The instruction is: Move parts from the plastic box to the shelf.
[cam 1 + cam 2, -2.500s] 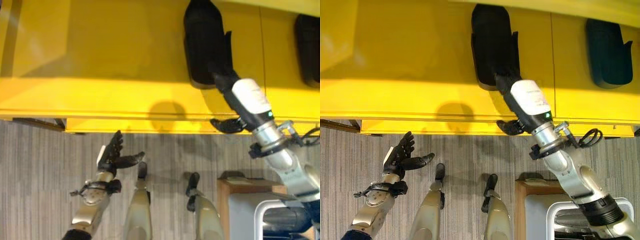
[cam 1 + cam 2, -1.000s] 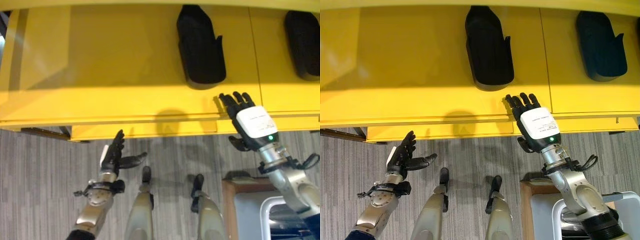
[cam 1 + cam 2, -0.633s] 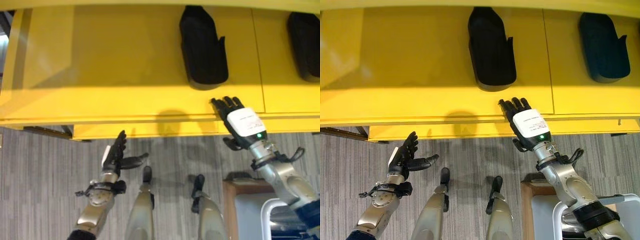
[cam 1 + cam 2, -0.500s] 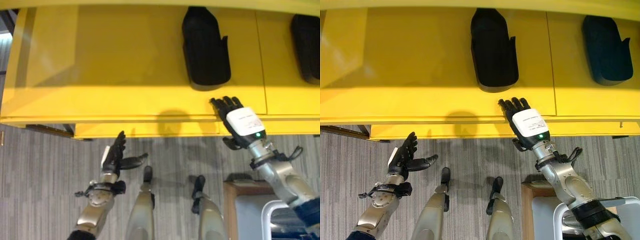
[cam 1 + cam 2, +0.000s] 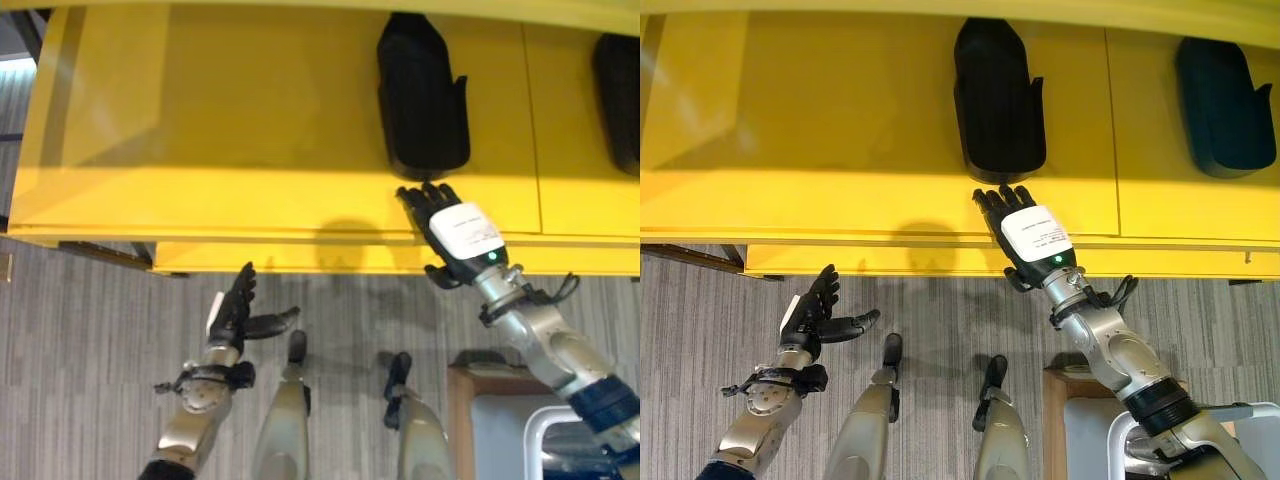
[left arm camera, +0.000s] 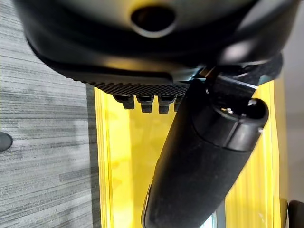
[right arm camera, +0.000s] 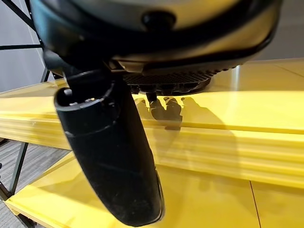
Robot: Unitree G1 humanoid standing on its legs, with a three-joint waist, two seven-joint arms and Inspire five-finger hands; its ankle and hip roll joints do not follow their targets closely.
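Observation:
A black moulded part [image 5: 998, 95] lies on the yellow shelf [image 5: 840, 120], and a second dark part [image 5: 1223, 105] lies further right on it. My right hand [image 5: 1028, 236] is open and empty, fingers straight, hovering at the shelf's front edge just short of the first part. My left hand [image 5: 812, 312] hangs open and empty over the floor, below the shelf's front edge. In the right wrist view the thumb [image 7: 109, 156] stands out over the yellow shelf [image 7: 228, 118] with nothing held.
A lower yellow ledge [image 5: 890, 262] runs under the shelf's front edge. A wooden stand [image 5: 1065, 395] with a pale grey box [image 5: 1085, 430] sits at the lower right beside my right arm. Grey carpet [image 5: 700, 330] covers the floor.
My right hand, which earlier reached onto the shelf at the black part, has drawn back empty to the front edge and shifted left. The left hand has stayed where it was.

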